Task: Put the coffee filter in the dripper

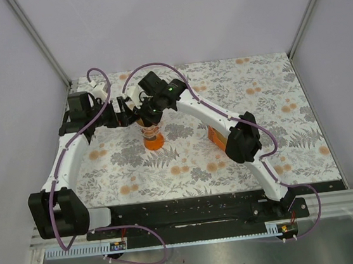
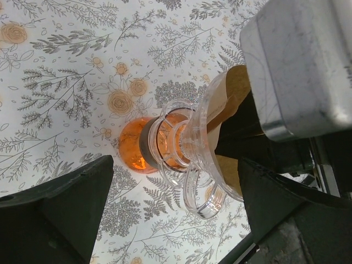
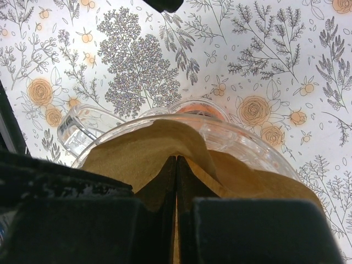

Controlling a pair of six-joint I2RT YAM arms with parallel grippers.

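- Pinched flat in the shut fingers of the right claw: the coffee filter, its lower part inside the clear funnel of the dripper.
- Well advanced, then, but not finished: paper in the funnel, not let go, and seemingly not spread against the wall. Hard to say how deep it reaches.
- Left to do, by this reading: release the paper and lift clear without dragging it back out.
- Spread wide on either side of the dripper, gripping nothing, apparently clear of the glass: the left claw.
- Shown by the right wrist view alone: the paper's fold in the closed fingers, with the funnel rim around it.
- Shown by the left wrist view alone: the orange base, narrow waist and handle, with the filter's edge above the rim.
- Shown by the top view alone: both arms meeting over the dripper on the floral worktop; some sight of the filter there too.
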